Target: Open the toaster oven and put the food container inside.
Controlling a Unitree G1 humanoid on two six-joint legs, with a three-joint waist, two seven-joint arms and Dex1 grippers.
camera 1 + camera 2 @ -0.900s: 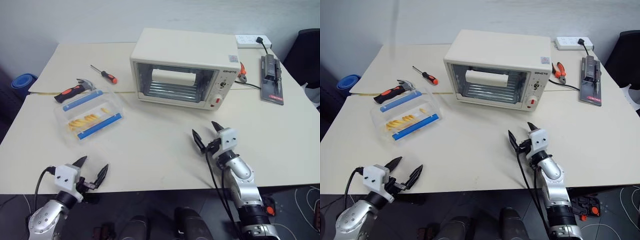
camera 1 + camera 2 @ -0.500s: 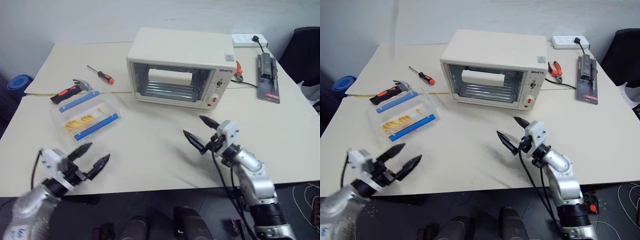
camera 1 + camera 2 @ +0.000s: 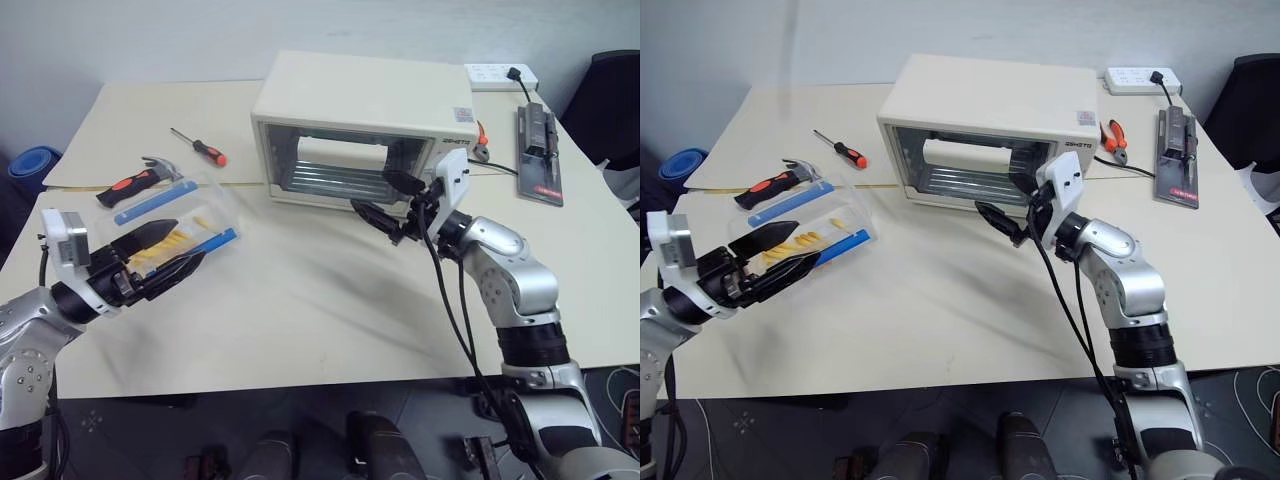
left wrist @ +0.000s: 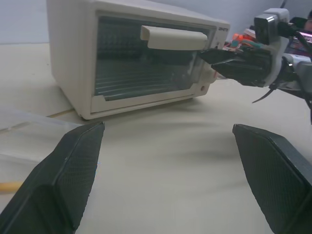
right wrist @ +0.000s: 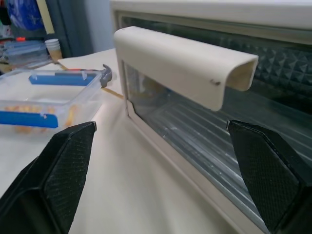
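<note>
The cream toaster oven (image 3: 360, 100) stands at the back of the table, its glass door shut under the handle (image 5: 185, 66). My right gripper (image 3: 370, 192) is open just in front of the door, a little below the handle, and holds nothing. The clear food container (image 3: 185, 215), with blue strips and yellow sticks inside, lies to the left on the table. My left gripper (image 3: 190, 242) is open over the container's near edge. In the left wrist view the container (image 4: 29, 141) sits beside one finger, with nothing between the fingers.
A hammer (image 3: 140, 180) and a screwdriver (image 3: 200, 148) lie behind the container. Orange pliers (image 3: 485, 140), a power strip (image 3: 500, 75) and a grey metal tool (image 3: 540, 150) are to the oven's right. Bare table stretches between the grippers.
Both arms have risen from the table's front edge and moved forward. The left gripper now reaches the container and the right one has come up to the oven door. Both stayed open.
</note>
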